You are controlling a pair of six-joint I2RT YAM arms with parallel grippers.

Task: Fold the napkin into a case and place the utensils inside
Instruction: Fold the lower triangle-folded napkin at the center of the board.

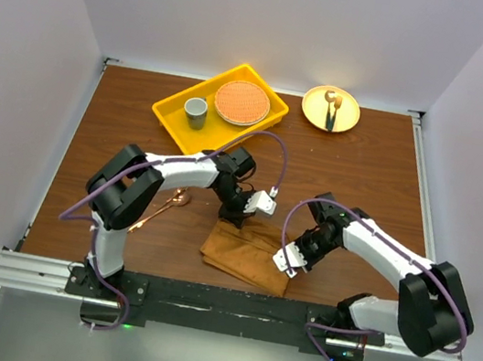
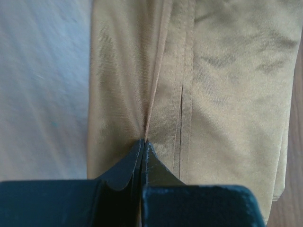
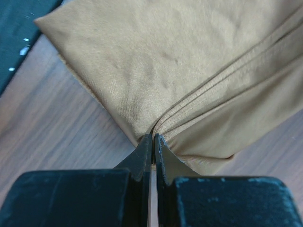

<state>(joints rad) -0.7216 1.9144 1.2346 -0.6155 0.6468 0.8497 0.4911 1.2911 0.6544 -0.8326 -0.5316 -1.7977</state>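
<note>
Though both arms crowd low over the near middle of the table (image 1: 365,164), each one's hold is plain to see. The left pincer (image 2: 143,142) is clenched tight, its two dark fingers pressed together with only a thin ridge of cloth drawn up into the seam between them, and that cloth is the napkin (image 1: 243,257). The right pincer (image 3: 153,137) is closed just as hard, nipping a bunch of stacked, hemmed layers at the napkin's edge, where the fabric puckers toward the fingertips. From above, the napkin lies folded into a rust-brown oblong at about six o'clock on the table, just ahead of the arm bases. Its long axis runs roughly from ten o'clock to four o'clock, with the four o'clock end nearer the bases. The left pincer grips its far long edge, around twelve o'clock of the cloth, and the right pincer grips the three o'clock end. The copper spoon (image 1: 179,197) lies on the wood at nine o'clock of the napkin, apart from it and partly under the left arm, its bowl pointing between one and two o'clock. A yellow tray (image 1: 170,119) sits at eleven o'clock, and a yellow plate (image 1: 314,109) at one o'clock.
</note>
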